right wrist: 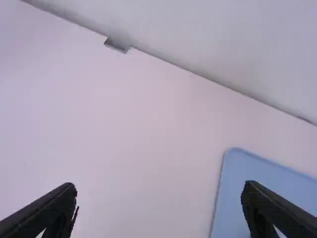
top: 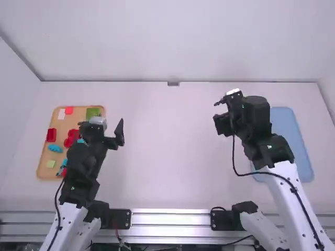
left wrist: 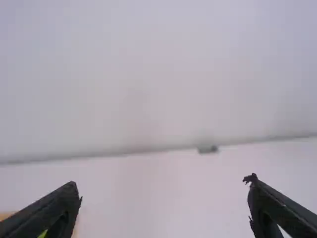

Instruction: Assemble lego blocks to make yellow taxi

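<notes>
Left fingers (left wrist: 47, 208) and right fingers (right wrist: 44, 208) are spread wide, empty; red block (top: 51, 135), frame's middle left, seems nearer to left ones.

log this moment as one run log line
task: yellow taxi assembly | left gripper: open, empty | right gripper: open, empty | lego blocks: on tan tray, left | blue tray: right

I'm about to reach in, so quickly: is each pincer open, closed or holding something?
Left pincer: open, holding nothing.
Right pincer: open, holding nothing.
</notes>
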You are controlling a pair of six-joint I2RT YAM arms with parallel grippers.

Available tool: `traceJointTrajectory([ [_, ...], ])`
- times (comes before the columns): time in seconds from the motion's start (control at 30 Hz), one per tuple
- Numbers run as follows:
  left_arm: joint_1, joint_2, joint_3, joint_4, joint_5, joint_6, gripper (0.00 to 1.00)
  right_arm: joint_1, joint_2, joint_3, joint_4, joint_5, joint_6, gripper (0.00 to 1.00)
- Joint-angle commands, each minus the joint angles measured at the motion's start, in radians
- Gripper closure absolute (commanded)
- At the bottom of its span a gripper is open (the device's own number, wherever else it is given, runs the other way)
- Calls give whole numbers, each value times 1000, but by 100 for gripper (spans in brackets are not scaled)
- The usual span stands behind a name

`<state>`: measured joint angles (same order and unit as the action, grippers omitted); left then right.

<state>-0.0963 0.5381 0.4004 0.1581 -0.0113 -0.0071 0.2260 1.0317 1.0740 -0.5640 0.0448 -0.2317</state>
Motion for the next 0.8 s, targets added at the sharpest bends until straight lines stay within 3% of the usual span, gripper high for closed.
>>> traceJointTrajectory([
  [0.0,48,-52,-42,-24,11,7,17,-36,-51,-40,27,-45,59,16],
  [0.2,96,-188,-178,-158,11,7,30,-153,-167,-157,144,-45,176,28],
  [0.33,96,-290,-279,-158,11,7,40,-226,-259,-248,236,-45,232,37],
  [0.53,96,-416,-400,-158,11,7,53,-226,-384,-373,361,-45,232,49],
  [0.77,96,-538,-400,-158,11,7,69,-226,-568,-557,544,-45,232,68],
])
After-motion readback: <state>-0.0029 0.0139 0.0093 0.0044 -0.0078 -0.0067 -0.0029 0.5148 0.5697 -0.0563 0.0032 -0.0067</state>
